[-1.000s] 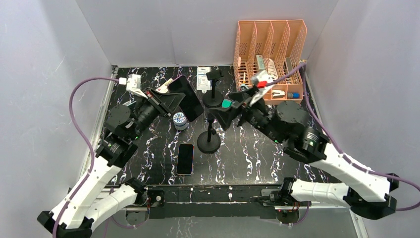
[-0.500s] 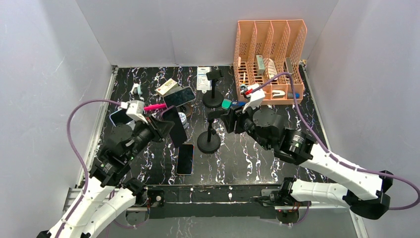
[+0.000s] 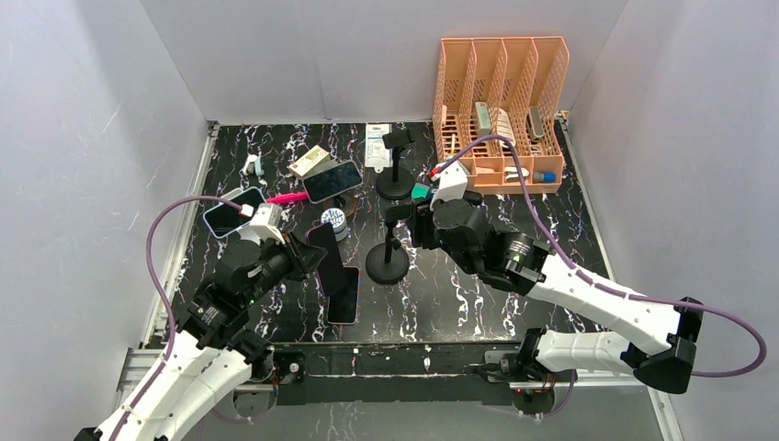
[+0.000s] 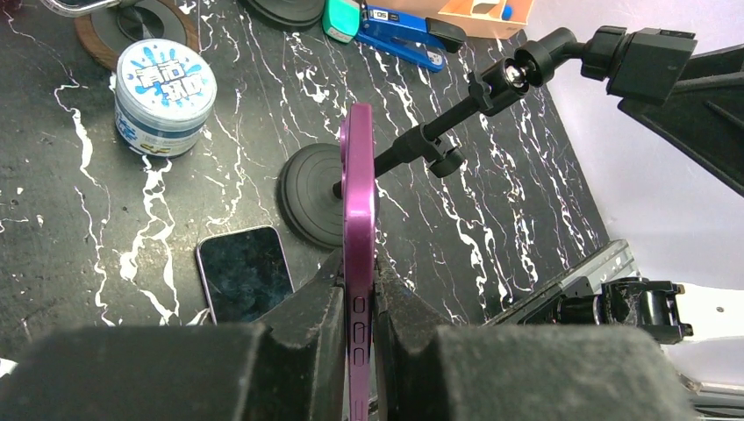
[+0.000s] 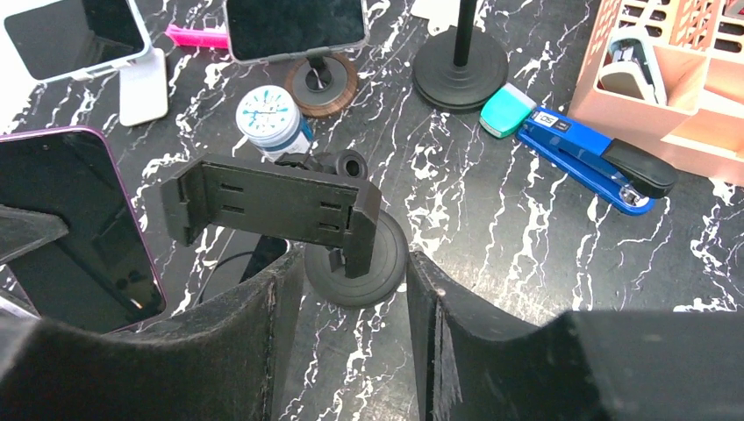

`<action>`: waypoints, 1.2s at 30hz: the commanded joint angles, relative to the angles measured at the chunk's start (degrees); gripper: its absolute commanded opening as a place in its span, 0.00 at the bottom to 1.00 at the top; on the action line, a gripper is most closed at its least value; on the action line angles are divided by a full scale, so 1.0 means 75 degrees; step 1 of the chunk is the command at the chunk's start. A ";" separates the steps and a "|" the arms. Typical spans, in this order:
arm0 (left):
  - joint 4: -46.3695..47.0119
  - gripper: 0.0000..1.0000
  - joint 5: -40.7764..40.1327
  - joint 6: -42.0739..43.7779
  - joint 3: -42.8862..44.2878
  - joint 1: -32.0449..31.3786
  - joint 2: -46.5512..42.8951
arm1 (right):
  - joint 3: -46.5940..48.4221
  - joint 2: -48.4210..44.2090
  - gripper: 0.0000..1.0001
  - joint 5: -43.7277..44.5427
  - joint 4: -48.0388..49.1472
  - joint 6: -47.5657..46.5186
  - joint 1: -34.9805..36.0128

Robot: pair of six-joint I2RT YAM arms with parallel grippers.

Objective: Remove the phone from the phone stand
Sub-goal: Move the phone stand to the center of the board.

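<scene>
A purple phone stands on edge between my left gripper's jaws, which are shut on its sides. In the top view that phone hangs left of the black phone stand, apart from it. The stand's clamp is empty. My right gripper hovers just right of the clamp and above the round base, jaws apart with nothing between them. In the right wrist view, the held phone shows at the left edge.
A second phone lies flat under the held one. A blue-white jar, two more phones on stands and another black stand sit behind. An orange organizer and blue stapler are at the right.
My left arm has carried the purple phone away from the stand, toward the near left and lower. My right gripper has come down right of the clamp and its jaws have narrowed.
</scene>
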 commanded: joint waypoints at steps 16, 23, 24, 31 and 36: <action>0.0634 0.00 0.0365 -0.0296 -0.0384 0.0002 -0.0054 | 0.0113 -0.0034 0.39 -0.0101 0.0939 -0.0594 -0.0279; 0.0722 0.00 0.0396 -0.0343 -0.0480 0.0002 -0.0030 | 0.0158 -0.0009 0.01 0.0064 0.1058 -0.0834 -0.0289; 0.0735 0.00 0.0402 -0.0346 -0.0504 0.0002 -0.0025 | 0.0152 -0.0005 0.01 0.0129 0.1126 -0.0939 -0.0297; 0.0779 0.00 0.0404 -0.0370 -0.0607 0.0002 -0.0053 | -0.0182 -0.0102 0.01 0.0563 0.2654 -0.2213 -0.0394; 0.0800 0.00 0.0390 -0.0369 -0.0652 0.0002 -0.0066 | -0.0322 -0.0038 0.01 0.0462 0.3785 -0.2815 -0.0695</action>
